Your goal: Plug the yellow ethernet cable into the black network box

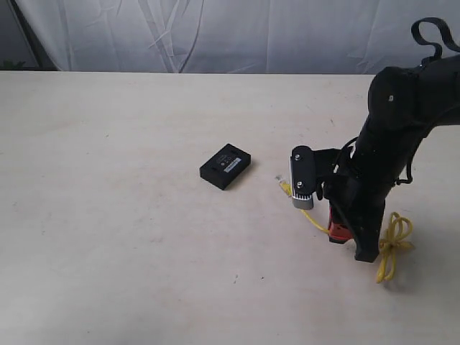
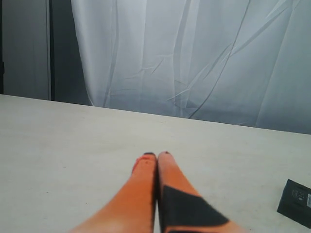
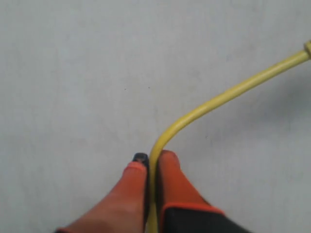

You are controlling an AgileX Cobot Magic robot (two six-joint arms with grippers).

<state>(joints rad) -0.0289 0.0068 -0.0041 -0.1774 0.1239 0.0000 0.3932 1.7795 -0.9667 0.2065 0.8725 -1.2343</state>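
Note:
The black network box (image 1: 226, 166) lies flat near the middle of the table, and one corner of it shows in the left wrist view (image 2: 295, 203). To its right runs the yellow ethernet cable (image 1: 394, 241), its loop-knot resting on the table and its clear plug end (image 1: 284, 188) pointing toward the box, a short gap away. My right gripper (image 1: 336, 234) points down at the table, shut on the cable (image 3: 218, 100) between its orange fingertips (image 3: 154, 160). My left gripper (image 2: 156, 155) is shut with nothing in it, well above bare table, and does not show in the exterior view.
A white curtain (image 1: 215, 32) hangs behind the table's far edge (image 1: 180, 72). The right arm's silver wrist camera (image 1: 302, 177) sits just above the cable's plug end. A dark panel (image 2: 29, 48) stands beside the curtain in the left wrist view.

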